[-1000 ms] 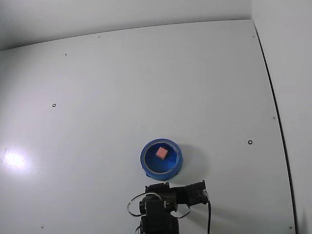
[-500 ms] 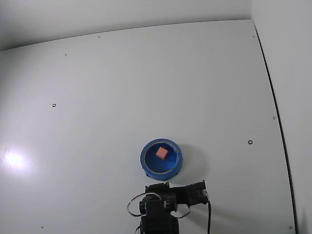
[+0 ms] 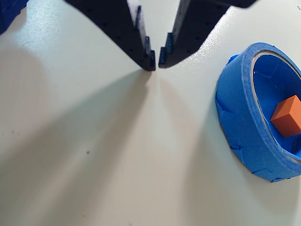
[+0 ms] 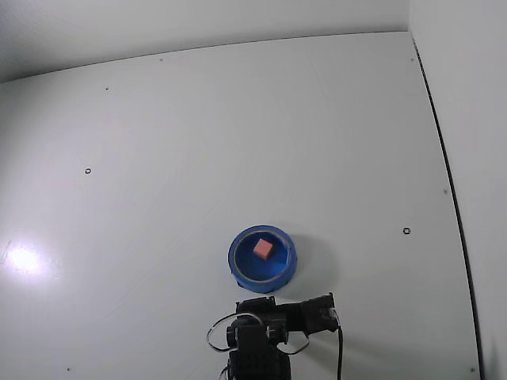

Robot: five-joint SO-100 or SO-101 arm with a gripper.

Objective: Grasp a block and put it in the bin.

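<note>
The block (image 4: 264, 248) is a tiny pink cube lying inside the bin (image 4: 236, 261), a round shallow bright-blue bowl near the bottom middle of the fixed view. In the wrist view the block (image 3: 287, 115) looks orange and rests on the floor of the bin (image 3: 235, 103) at the right edge. My gripper (image 3: 157, 59) hangs above the bare table to the left of the bin, apart from it. Its dark fingertips almost touch and hold nothing. In the fixed view the arm (image 4: 265, 344) is folded at the bottom edge, just below the bin.
The white table (image 4: 238, 142) spreads wide around the bin, with a few small dark marks. A white wall (image 4: 467, 95) rises along the right side in the fixed view. A blue part (image 3: 9, 14) shows at the top left corner of the wrist view.
</note>
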